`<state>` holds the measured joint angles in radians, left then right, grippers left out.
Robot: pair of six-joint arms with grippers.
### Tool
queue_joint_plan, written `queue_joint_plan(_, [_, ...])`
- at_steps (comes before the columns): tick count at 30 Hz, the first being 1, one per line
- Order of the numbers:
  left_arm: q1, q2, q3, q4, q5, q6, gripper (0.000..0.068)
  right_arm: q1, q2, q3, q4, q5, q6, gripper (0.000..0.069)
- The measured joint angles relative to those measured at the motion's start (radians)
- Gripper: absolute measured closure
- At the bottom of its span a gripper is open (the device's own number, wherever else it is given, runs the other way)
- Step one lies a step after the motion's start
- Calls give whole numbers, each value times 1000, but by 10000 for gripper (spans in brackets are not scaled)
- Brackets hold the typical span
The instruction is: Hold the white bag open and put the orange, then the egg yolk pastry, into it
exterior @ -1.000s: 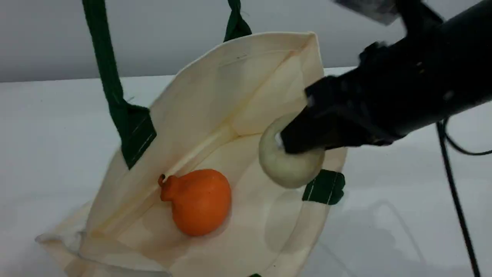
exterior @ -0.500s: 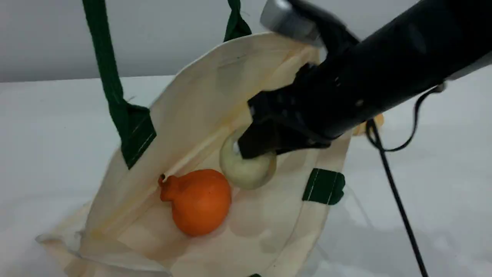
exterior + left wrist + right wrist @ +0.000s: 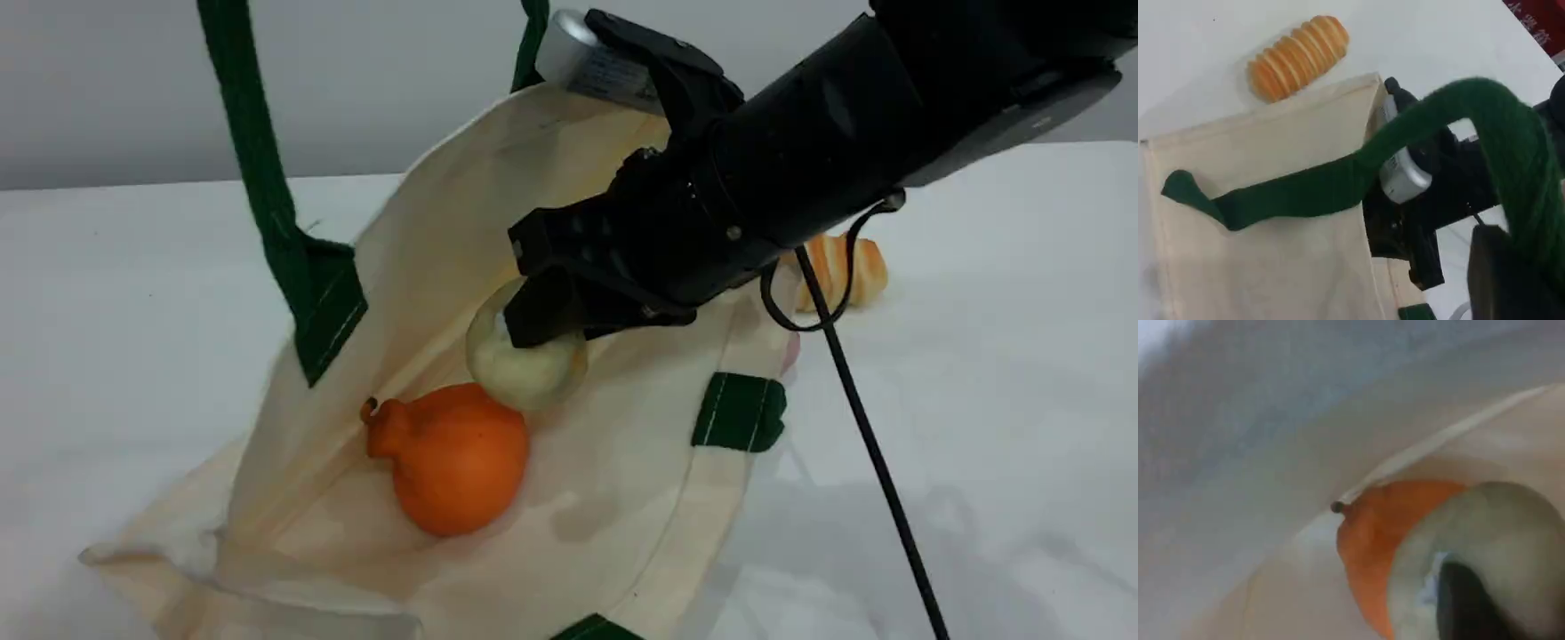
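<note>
The white bag lies with its mouth open toward the scene camera, and one green handle is pulled up out of the top edge. Inside it the orange rests on the cloth. My right gripper reaches into the bag, shut on the egg yolk pastry, which hangs just above and touching the orange. The right wrist view shows the pastry in front of the orange. In the left wrist view my left gripper is shut on the green handle above the bag.
A long striped bread roll lies on the white table behind the right arm, and also shows as the roll beyond the bag's rim. A black cable hangs from the right arm across the table at the right.
My right gripper has carried the pastry left and down, from the bag's right rim into the bag beside the orange. The bag's rim has shifted slightly and the bread roll has come into view.
</note>
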<state>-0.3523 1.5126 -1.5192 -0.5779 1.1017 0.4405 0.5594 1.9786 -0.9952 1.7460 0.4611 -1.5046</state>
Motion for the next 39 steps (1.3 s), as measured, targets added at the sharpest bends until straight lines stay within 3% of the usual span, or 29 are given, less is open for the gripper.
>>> queue_joint_plan(3, [0,1,0,0,0,0,615,0,0,0,0,0,-12,462])
queue_joint_plan(9, [0,1,0,2,0,0,615,0,0,0,-1,14,-23,283])
queue_joint_plan(13, [0,1,0,6,-3,0,615,0,-1,0,-1,42,-23,225])
queue_joint_plan(19, [0,1,0,46,-9,5,615,-1,-39,0,-52,68,59,218])
queue_joint_plan(31, [0,1,3,109,-14,5,605,-86,-333,1,-540,147,436,218])
queue_joint_plan(35, [0,1,42,107,-17,42,564,-127,-435,1,-669,210,558,218])
queue_joint_plan(39, [0,1,104,115,-21,80,456,-152,-526,1,-730,272,620,218])
